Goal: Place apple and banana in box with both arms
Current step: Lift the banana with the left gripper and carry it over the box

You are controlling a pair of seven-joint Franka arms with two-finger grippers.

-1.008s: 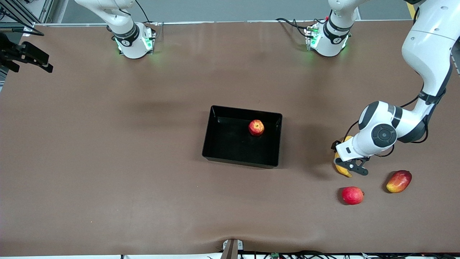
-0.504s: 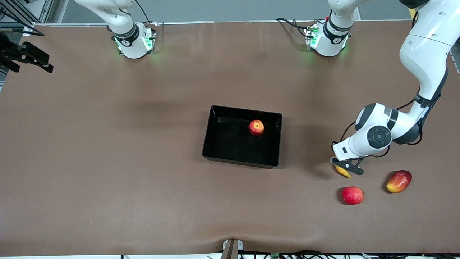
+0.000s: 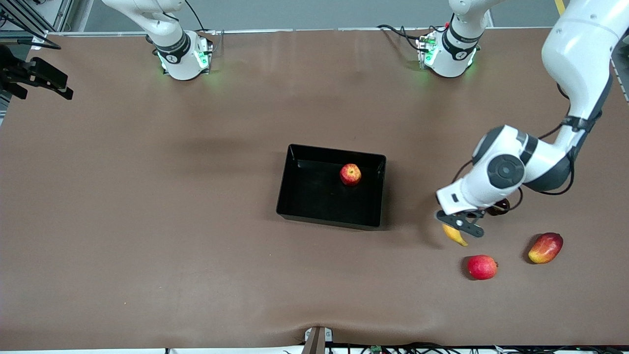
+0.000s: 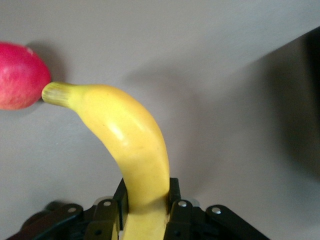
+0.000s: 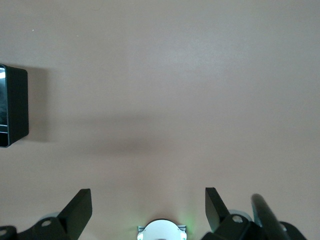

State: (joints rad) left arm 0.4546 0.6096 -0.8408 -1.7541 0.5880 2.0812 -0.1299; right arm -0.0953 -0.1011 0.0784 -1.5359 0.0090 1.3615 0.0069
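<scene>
The apple (image 3: 350, 174) lies in the black box (image 3: 314, 199) at mid-table, near the box's corner toward the left arm's base. My left gripper (image 3: 460, 224) is shut on the yellow banana (image 3: 454, 235) and holds it above the table, between the box and the left arm's end. In the left wrist view the banana (image 4: 135, 145) curves out from between the shut left gripper (image 4: 146, 192). My right gripper (image 5: 148, 210) is open and empty, high over bare table near its base; the box's edge (image 5: 12, 107) shows in its view. Its fingers show at the upper left edge of the front view.
A pinkish-red round fruit (image 3: 482, 267) and a red-yellow mango-like fruit (image 3: 545, 248) lie near the left gripper, nearer the front camera. The round fruit also shows in the left wrist view (image 4: 20, 75). A small dark round thing (image 3: 499, 206) shows under the left wrist.
My left gripper has lifted the banana off the table and carried it a little toward the box. The apple, the box and the other fruits have not moved.
</scene>
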